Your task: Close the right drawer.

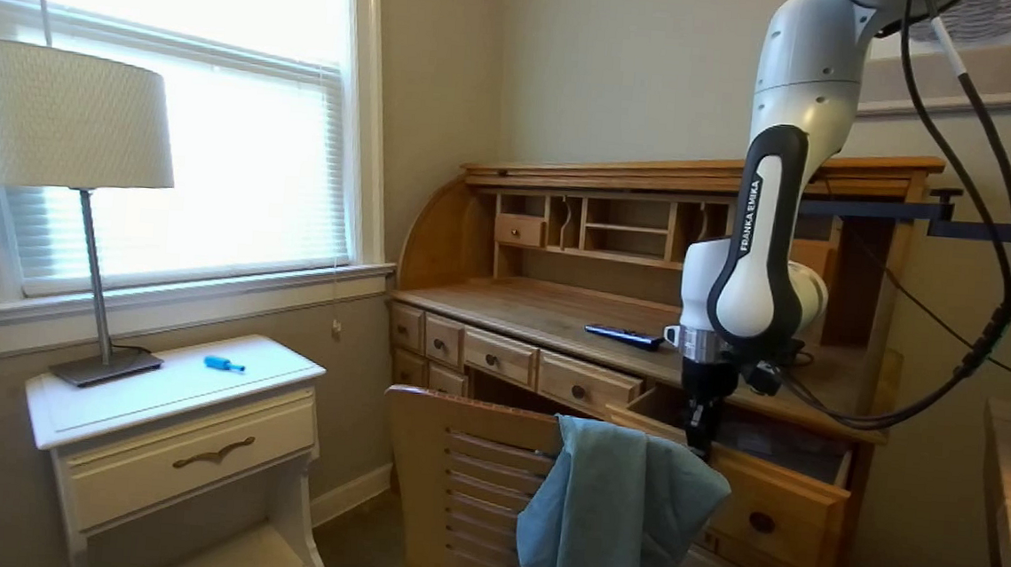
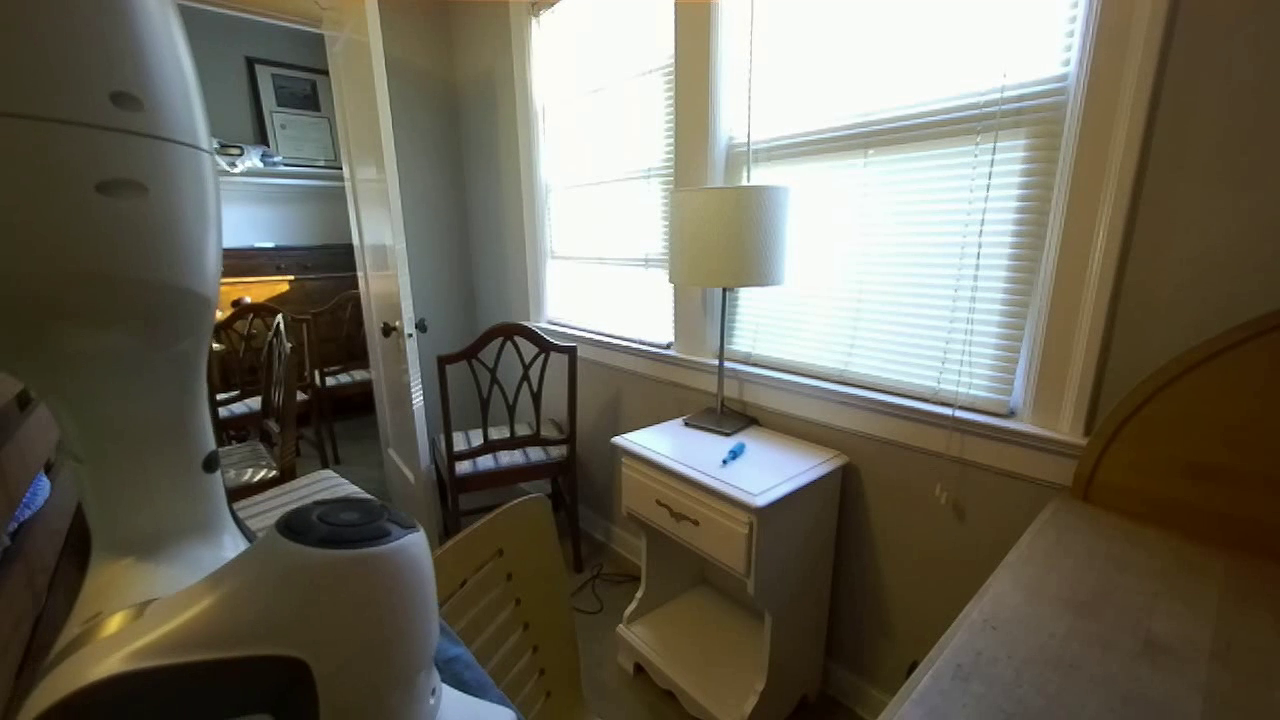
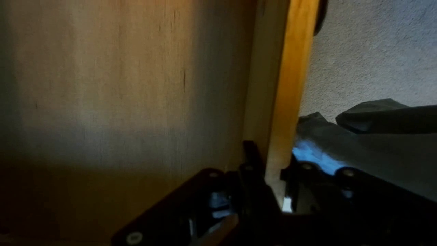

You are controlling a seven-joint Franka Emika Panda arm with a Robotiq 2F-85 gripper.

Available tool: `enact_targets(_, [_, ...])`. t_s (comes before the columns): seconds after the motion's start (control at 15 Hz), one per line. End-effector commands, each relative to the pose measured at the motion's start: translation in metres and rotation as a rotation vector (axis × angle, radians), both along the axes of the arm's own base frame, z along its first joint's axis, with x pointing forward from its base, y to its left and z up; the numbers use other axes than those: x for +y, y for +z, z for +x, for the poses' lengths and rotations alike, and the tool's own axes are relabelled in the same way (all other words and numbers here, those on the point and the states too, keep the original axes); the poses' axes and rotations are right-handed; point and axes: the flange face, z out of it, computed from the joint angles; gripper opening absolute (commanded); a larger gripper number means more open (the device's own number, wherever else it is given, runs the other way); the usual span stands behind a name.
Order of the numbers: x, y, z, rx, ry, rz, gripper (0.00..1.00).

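The right drawer [image 1: 779, 507] of honey-orange wood stands pulled out from the roll-top desk, with a round dark knob on its front. In the wrist view its front panel's top edge [image 3: 295, 68] and wooden inside show. My gripper [image 1: 699, 435] points down at the drawer's front panel, near its left part in an exterior view. In the wrist view my gripper [image 3: 269, 167] straddles the panel, one finger inside the drawer and one outside, both close against it. The gripper and this drawer do not show in the remaining exterior view.
A wooden slatted chair [image 1: 473, 486] draped with a blue-green cloth [image 1: 618, 514] stands in front of the desk, close to the drawer. A dark remote-like object [image 1: 624, 336] lies on the desktop [image 1: 522, 307]. A white nightstand [image 1: 190, 466] with a lamp [image 1: 97, 264] stands by the window.
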Motion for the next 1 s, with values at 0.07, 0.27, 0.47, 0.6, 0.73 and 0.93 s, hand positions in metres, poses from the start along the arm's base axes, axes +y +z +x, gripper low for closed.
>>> enact_targets(0.07, [-0.049, -0.009, -0.011, 0.120, 0.005, -0.029, 0.05])
enact_targets(0.27, [-0.078, -0.013, -0.012, 0.128, -0.050, -0.051, 0.05])
enact_targets(0.47, [-0.101, -0.012, -0.014, 0.135, -0.088, -0.080, 0.05])
enact_targets(0.6, [-0.110, -0.014, -0.012, 0.137, -0.099, -0.090, 0.05])
enact_targets(0.73, [-0.109, -0.012, -0.009, 0.141, -0.100, -0.091, 0.05])
enact_targets(0.93, [-0.107, -0.012, -0.008, 0.148, -0.097, -0.087, 0.05])
